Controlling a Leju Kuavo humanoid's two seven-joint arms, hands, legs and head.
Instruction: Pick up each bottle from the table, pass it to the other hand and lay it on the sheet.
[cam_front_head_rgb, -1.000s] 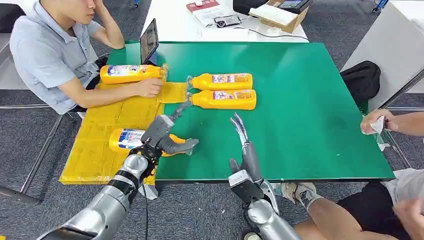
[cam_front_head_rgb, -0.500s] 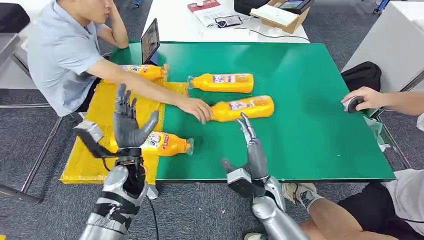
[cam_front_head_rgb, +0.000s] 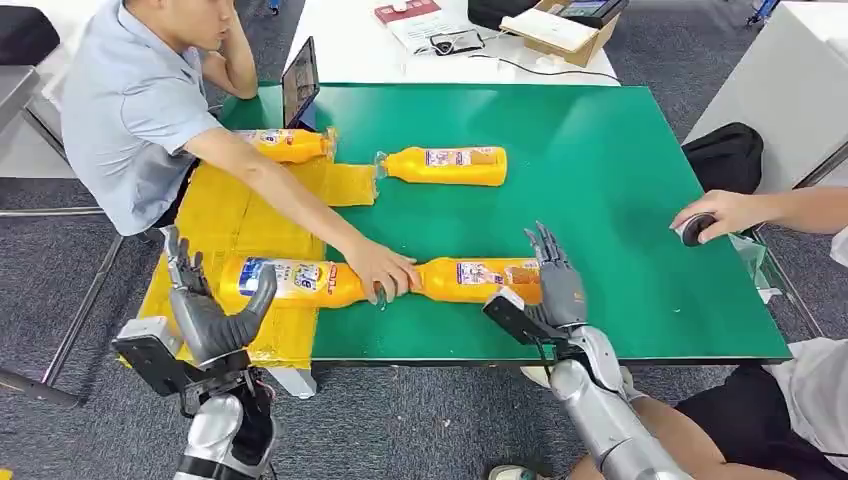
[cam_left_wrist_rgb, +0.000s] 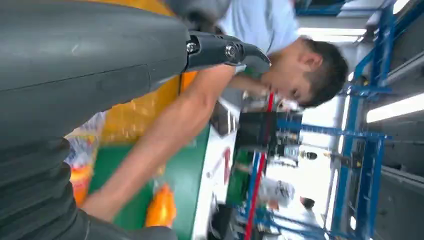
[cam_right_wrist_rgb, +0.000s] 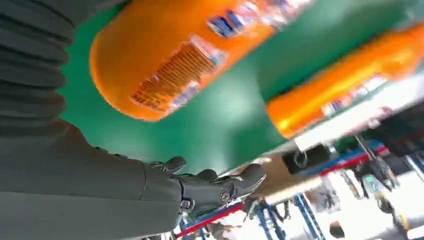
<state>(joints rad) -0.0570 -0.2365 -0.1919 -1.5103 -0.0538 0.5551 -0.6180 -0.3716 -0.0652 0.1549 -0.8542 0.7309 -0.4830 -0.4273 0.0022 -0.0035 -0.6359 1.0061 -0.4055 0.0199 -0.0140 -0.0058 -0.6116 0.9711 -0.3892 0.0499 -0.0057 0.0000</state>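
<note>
Bottle (cam_front_head_rgb: 478, 280) lies beside my right hand (cam_front_head_rgb: 556, 283), fingers spread, probably not touching; I should wrap its body squarely. Left hand (cam_front_head_rgb: 208, 310) hangs released.

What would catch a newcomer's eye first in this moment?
A person's hand reaches across the green table, resting where two orange bottles meet, one on the yellow sheet, one beside the robot's open right hand. The left hand hangs open off the table's near edge.

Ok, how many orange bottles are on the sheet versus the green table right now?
Orange plastic bottles on the yellow sheet: 2
Orange plastic bottles on the green table: 2
Total: 4
</note>
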